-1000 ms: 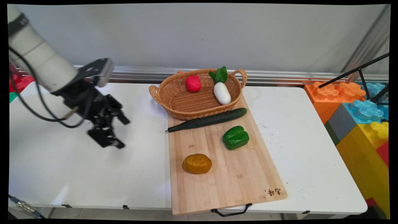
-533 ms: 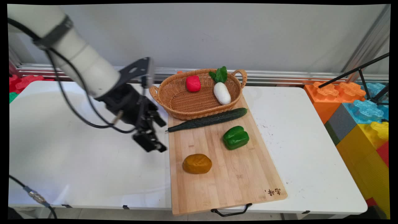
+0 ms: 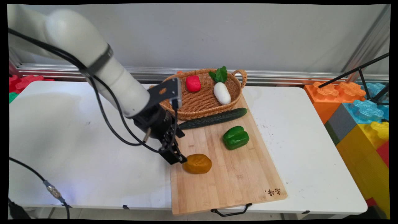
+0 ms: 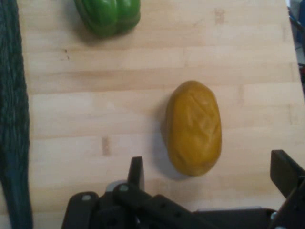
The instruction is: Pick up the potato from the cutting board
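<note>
My gripper (image 3: 180, 148) hangs open over the left edge of a wooden cutting board (image 3: 230, 183), right beside a brown potato (image 3: 197, 163). In the hand view the potato (image 4: 194, 126) lies on the board (image 4: 95, 95) just ahead of the gripper (image 4: 209, 172), between the lines of its two spread fingers, and nothing is held. A green bell pepper (image 3: 235, 137) (image 4: 108, 15) lies farther along the board. A long dark cucumber (image 3: 214, 118) (image 4: 12, 119) lies across the board's far end; my arm hides its left tip in the main view.
A wicker basket (image 3: 192, 104) behind the board holds a red vegetable (image 3: 193, 83) and a white radish (image 3: 222, 92). Large coloured toy blocks (image 3: 357, 118) and a black tripod leg (image 3: 360, 73) stand past the white table's (image 3: 77, 155) right end. Red blocks (image 3: 18, 82) lie at far left.
The arm has swung right and nearer across the table, bringing the gripper from the bare left side to the board's edge beside the potato. The vegetables have not moved.
</note>
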`<act>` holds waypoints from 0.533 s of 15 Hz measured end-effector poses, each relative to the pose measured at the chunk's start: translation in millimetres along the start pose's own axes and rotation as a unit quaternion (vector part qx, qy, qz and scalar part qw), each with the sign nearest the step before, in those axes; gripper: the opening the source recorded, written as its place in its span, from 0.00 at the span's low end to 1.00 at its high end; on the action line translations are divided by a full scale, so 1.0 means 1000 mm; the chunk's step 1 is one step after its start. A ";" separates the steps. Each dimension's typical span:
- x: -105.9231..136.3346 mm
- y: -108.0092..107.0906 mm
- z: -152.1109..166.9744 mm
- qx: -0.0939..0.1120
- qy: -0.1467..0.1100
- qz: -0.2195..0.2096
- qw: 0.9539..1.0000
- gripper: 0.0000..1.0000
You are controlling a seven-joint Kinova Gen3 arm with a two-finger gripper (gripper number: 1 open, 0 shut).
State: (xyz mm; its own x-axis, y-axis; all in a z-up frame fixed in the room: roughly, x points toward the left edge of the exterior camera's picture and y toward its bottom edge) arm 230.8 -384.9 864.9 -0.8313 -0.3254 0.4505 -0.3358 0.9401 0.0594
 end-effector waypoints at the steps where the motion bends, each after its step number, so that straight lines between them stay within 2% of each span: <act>1: 0.000 0.000 0.006 0.000 -0.001 0.000 1.000 1.00; 8: -0.006 -0.001 0.052 0.002 -0.004 0.002 1.000 1.00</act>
State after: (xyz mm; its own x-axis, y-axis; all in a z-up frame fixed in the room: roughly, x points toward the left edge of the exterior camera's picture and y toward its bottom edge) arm 213.7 -389.2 815.9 -0.8359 -0.3232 0.4437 -0.3350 0.9407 0.0539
